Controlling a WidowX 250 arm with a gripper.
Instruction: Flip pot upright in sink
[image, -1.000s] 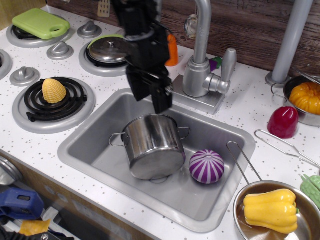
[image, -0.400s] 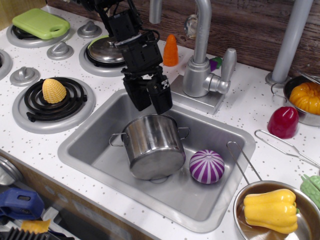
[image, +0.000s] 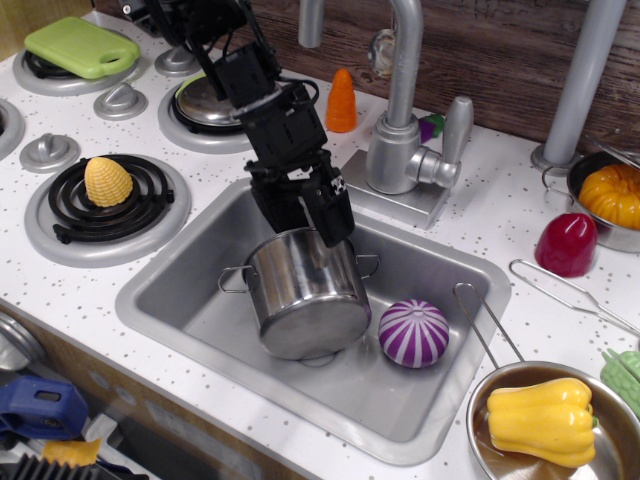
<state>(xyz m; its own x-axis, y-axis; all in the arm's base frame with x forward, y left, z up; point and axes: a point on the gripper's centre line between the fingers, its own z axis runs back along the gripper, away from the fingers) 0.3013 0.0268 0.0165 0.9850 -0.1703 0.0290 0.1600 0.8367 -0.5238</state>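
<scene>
Since the previous frames, we see the gripper (image: 303, 222) lowered from above the sink's far rim until its two fingers reach the far top edge of the pot (image: 305, 292); the pot itself has not shifted. We observe the pot lying tilted in the sink (image: 180, 290), left of centre, with its flat closed base turned toward the near edge of the counter and slightly upward, so its long axis runs from near to far and its mouth faces away, out of our view. One wire loop handle (image: 231, 280) projects to the left, the other (image: 368, 265) to the right. We see the black arm (image: 235, 75) descend from the far left corner of the counter, sloping down and rightward, its wrist angled so the fingers point down into the basin. The fingers stand slightly parted and are touching or just above the pot's wall; we cannot tell whether they grip anything.

The pot is polished steel, cylindrical, with mirror-like reflections. The sink is a matte grey rectangular basin with rounded corners, set in a white speckled counter (image: 470, 200). A purple and white striped ball (image: 413, 333) rests just beside the pot on its right. A grey metal faucet (image: 405, 110) rises behind the sink's far rim.
</scene>
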